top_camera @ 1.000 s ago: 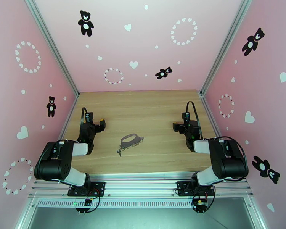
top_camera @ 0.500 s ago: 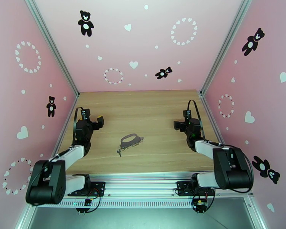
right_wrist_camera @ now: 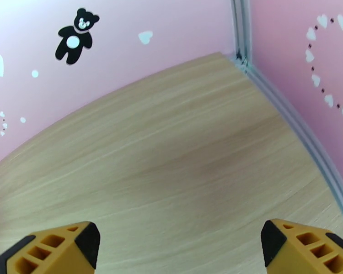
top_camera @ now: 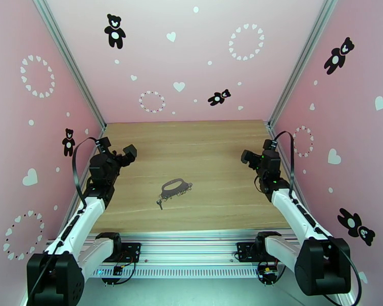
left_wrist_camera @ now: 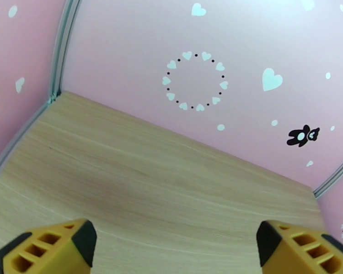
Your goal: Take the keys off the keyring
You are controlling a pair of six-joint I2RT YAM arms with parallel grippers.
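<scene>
— Top external view first: what are the surface and the room?
— 1 worktop of light wood, closed by 3 pink walls with white hearts and black bears. Aluminium rails run along the near edge.
— Where is the keyring?
— The keyring lies flat near the middle of the worktop, a little toward the near edge, with its chain beside it. The keys lie at its near left end. I cannot tell if they are attached.
— And the arms?
— The left gripper is released, its 2 orange fingers wide apart above bare wood at the left side. The right gripper is released the same way at the right side. Both are well apart from the keyring and grasp nothing.
</scene>
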